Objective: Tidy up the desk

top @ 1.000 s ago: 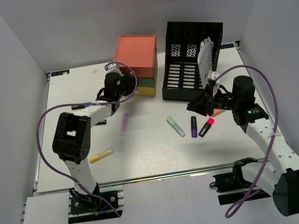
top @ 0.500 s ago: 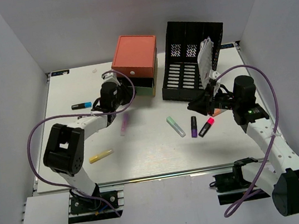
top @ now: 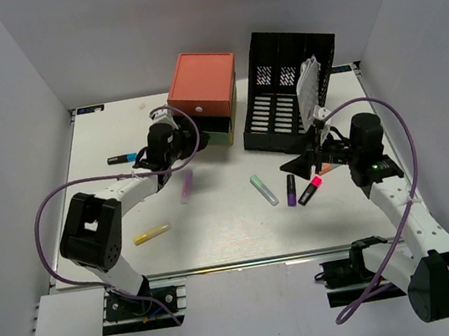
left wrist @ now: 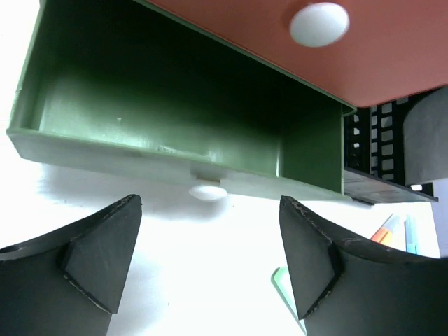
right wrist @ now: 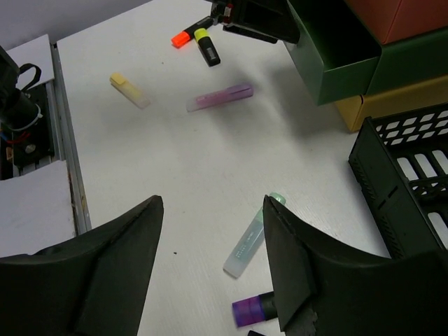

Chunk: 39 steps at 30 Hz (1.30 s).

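**Operator:** What lies nearest my side?

**Spotter:** The white desk (top: 218, 241) fills the overhead view. A yellow highlighter (top: 151, 234) lies toward your near left corner. Further in, right of middle, a green highlighter (top: 263, 189), a purple marker (top: 291, 190) and a black marker with a red end (top: 311, 190) lie close together. Your right gripper (top: 301, 161) hangs above the desk just past them, fingers spread and carrying nothing. A pink-purple highlighter (top: 186, 186) lies left of middle.

**Operator:** And the containers?

**Spotter:** Both stand at the far edge. The drawer box (top: 205, 82) has its green drawer (left wrist: 175, 133) pulled out. Your left gripper (left wrist: 210, 231) sits right in front of it, released, and the drawer's white knob (left wrist: 207, 191) is clear of both fingers. The black file rack (top: 281, 96) stands just beside the box, with a crumpled white thing (top: 310, 88) at its right side.

**Operator:** Does any camera show something the others don't?

**Spotter:** Both your wrist views look into the green drawer, where you see its walls and floor. Your right wrist view shows the yellow bottom drawer (right wrist: 392, 105) pushed in.
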{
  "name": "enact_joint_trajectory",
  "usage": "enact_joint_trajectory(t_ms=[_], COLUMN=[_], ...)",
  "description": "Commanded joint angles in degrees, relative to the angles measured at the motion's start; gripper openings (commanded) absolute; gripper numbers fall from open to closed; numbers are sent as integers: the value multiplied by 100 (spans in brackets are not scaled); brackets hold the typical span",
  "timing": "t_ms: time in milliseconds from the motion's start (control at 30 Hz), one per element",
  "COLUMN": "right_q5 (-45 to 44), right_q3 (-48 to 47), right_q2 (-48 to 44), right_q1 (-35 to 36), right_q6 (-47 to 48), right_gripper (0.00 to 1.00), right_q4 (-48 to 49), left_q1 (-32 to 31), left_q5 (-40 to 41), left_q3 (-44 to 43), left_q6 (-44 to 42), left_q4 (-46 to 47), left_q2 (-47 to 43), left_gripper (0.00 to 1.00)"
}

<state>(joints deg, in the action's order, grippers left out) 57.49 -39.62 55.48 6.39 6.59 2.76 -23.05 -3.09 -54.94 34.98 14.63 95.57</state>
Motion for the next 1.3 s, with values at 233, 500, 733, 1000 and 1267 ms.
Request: enact_joint_trajectory(t_ms=[233,500,733,1000,1267], right_q5=[61,-1877,-3349,-4536,-5607], right_q3=[-345,-1021,-1610,-1612,-1444], right_q2=[323,805,1788,2607,2827], right_q1=[2,581,1320,1654,1822], right_q6=[685,809,572,-421,-824], right_gripper=[64,22,29,57,71], right_q4=[-610,-1681,-2877,-2967,-2737], left_q1=[46,46,46,46,46], left_q5=[-34,72,783,1935,1848], left_q3=[264,554,1151,1608,1591], left_q6=[-184,-807,-1766,-2101,-2136], left_q4=[-890,-2611,-3405,-3406,-3467], left_q2=[-1356,-2971,-4484,-5741,-6050], left_gripper=[91,0,47,75,76])
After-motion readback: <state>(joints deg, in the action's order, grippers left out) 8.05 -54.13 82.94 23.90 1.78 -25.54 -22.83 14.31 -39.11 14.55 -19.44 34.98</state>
